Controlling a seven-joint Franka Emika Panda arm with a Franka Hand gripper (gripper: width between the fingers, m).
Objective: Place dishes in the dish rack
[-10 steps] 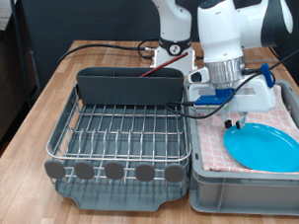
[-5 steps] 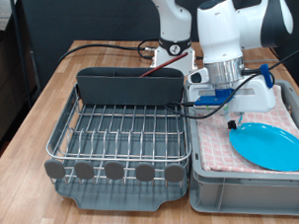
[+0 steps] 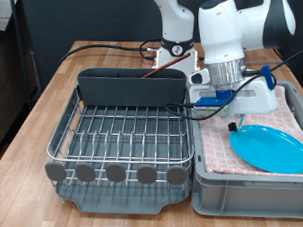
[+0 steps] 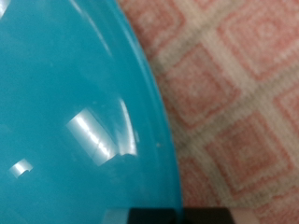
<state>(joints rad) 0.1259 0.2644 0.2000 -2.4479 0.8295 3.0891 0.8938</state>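
At the exterior view's bottom edge, nearest the camera, we see the round tabs of the dish rack (image 3: 119, 173), its wire grid bare. Just beside it, to the exterior view's right, stands the grey bin (image 3: 252, 195) lined with pink checked cloth (image 3: 215, 146).

On that cloth lies the light-blue plate (image 3: 270, 148), flat, toward the bin's right side. Being round, it offers no long axis; what counts is its rim. We judge the plate's near-left edge to sit just below and to the exterior view's right of the gripper (image 3: 236, 123), which hangs low over the cloth at the plate's upper-left margin. The rack lies the opposite way, to the exterior view's left of the gripper.

In the wrist view we look straight down at the plate (image 4: 70, 112) filling one side of the picture, its curved rim running across, with checked cloth (image 4: 238, 93) on the other. That puts the rim directly under the hand. The fingers stand together; nothing is seen between them.

Farther back, the rack's tall grey cutlery box (image 3: 131, 87) stands upright, and beyond it the wooden table (image 3: 99, 53). No mug or spoon is visible to us.
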